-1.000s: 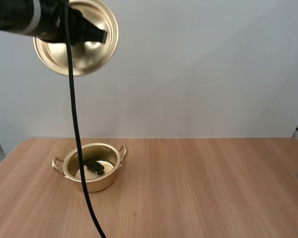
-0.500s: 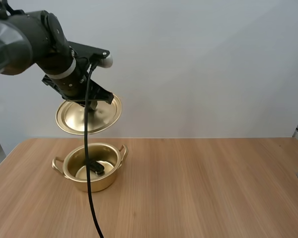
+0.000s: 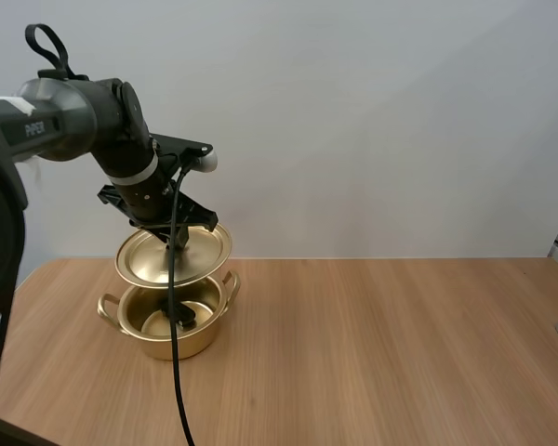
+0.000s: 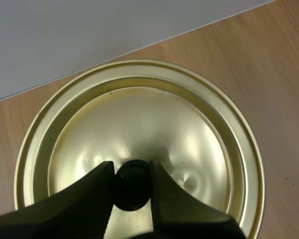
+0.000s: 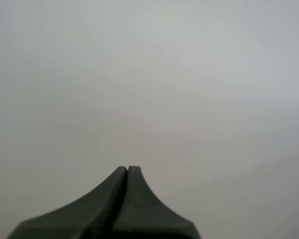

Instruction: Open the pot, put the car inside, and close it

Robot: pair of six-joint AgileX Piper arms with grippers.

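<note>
**Pot closure: seating the lid**

Pot [image 3: 180,346] standing open on the desk [image 3: 381,353], with the car [image 3: 183,317] lying inside on the bottom. Lid [image 3: 174,256] suspended just above the rim, roughly over the opening, not yet seated.

Recommended procedure, judged from the present position:

1. Verify lid level before descent, to avoid catching the rim on one edge first.
2. Centre over the opening, aligning the lid edge with the rim all round.
3. Lower slowly and straight down; avoid any sideways drift, likely to nudge the light pot across the desk.
4. Release only after full contact all round. Do not drop from height, given the risk of bounce or a skewed seat on thin metal.
5. Withdraw straight up, clear of the knob.

Pincer status:

- Left pincer [image 4: 131,168]: fingers narrowly apart and clamped on the black knob [image 4: 132,188] at the lid centre, one finger on each side. No contact with the pot itself.
- Right pincer [image 5: 127,172]: fingers pressed together as one dark wedge, holding nothing, touching nothing.
</note>
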